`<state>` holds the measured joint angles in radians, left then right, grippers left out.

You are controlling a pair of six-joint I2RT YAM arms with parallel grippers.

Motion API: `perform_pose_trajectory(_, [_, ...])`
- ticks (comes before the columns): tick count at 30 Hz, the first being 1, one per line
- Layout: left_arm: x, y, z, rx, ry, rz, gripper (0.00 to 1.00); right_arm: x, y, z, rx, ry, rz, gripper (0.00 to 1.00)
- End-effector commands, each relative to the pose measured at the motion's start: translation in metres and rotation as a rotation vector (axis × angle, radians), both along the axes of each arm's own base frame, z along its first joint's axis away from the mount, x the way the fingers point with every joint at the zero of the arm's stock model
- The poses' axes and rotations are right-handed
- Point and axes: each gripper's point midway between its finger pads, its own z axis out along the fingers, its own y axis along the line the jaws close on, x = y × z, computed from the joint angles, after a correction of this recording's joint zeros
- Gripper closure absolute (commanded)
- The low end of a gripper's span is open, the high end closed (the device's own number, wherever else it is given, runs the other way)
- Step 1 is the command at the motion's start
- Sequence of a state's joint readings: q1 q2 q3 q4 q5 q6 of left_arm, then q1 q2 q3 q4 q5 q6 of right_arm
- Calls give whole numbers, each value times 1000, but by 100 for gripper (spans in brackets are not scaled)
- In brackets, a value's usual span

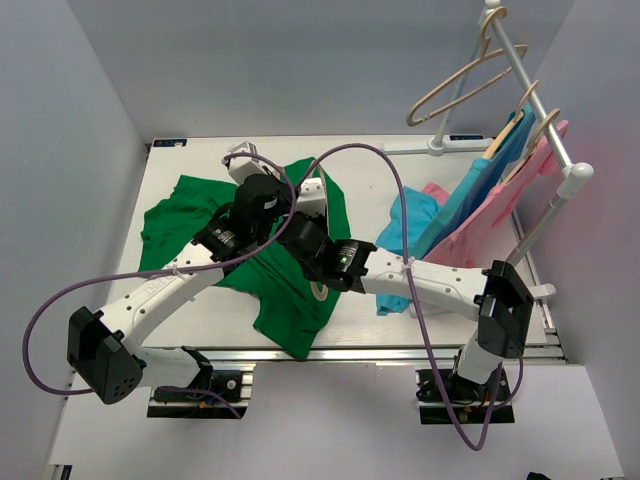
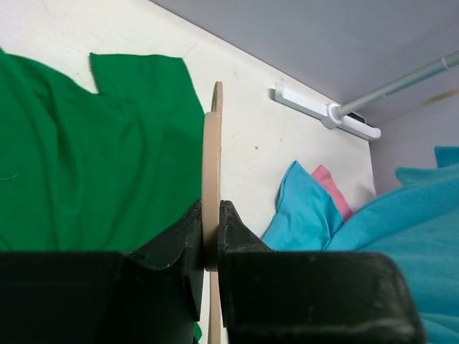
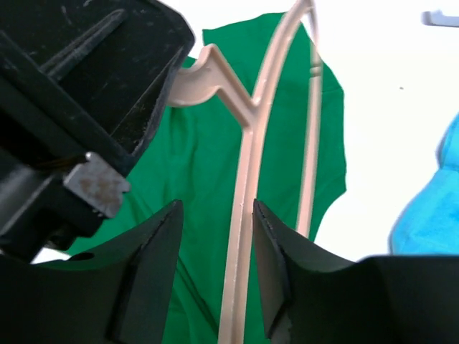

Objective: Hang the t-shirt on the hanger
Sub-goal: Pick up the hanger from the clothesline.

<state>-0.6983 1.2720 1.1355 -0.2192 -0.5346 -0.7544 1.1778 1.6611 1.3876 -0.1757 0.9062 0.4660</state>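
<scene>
The green t-shirt (image 1: 175, 220) lies spread and rumpled on the table's left half; it also shows in the left wrist view (image 2: 93, 165) and the right wrist view (image 3: 201, 165). My left gripper (image 1: 262, 207) (image 2: 211, 215) is shut on the thin beige hanger (image 2: 211, 150), seen edge-on, above the shirt. My right gripper (image 1: 308, 248) (image 3: 215, 215) is open, its jaws on either side of the hanger's sloped bar (image 3: 247, 179), which runs close to the right fingertip (image 3: 262, 215). In the top view both grippers hide most of the hanger.
A clothes rack (image 1: 540, 90) stands at the back right, its white foot (image 2: 326, 111) on the table. A light blue garment (image 1: 470, 195) and a pink garment (image 1: 515, 195) hang from it and trail onto the table. Spare hangers (image 1: 450, 90) hang on the rail.
</scene>
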Motion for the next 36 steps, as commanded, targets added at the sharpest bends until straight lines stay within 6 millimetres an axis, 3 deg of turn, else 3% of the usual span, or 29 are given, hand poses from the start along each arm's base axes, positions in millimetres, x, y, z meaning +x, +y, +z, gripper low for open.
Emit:
perform_pose_trajectory(1, [-14, -5, 31, -61, -33, -21, 100, 18, -23, 5, -28, -39, -151, 52])
perform_pose_trajectory(8, [-18, 5, 36, -45, -39, 5, 100, 10, -40, -22, -125, -25, -125, 49])
perform_pose_trajectory(19, [-20, 0, 39, -66, -40, -26, 100, 1, -32, -19, -62, -53, 7, 55])
perform_pose_trajectory(20, [-21, -3, 40, -71, -40, -41, 100, 4, -27, -9, -27, -77, 6, 56])
perform_pose_trajectory(22, [-21, -7, 36, -66, -26, -58, 100, 7, -26, -3, -26, -101, 2, 62])
perform_pose_trajectory(26, [-22, -8, 30, -65, -5, -57, 100, 13, -29, 8, -26, -125, -54, 100])
perform_pose_trajectory(29, [-22, -6, 31, -65, -6, -49, 99, 12, -31, 8, -32, -123, -56, 100])
perform_pose_trajectory(30, [-21, -7, 31, -65, -7, -53, 86, 11, -32, 6, -37, -119, -48, 100])
perform_pose_trajectory(31, [-22, -9, 34, -64, -18, -65, 80, 11, -32, 7, -33, -119, -44, 100])
perform_pose_trajectory(36, [-31, -7, 35, -23, -32, -117, 4, 6, -49, 13, -35, -110, -34, 100])
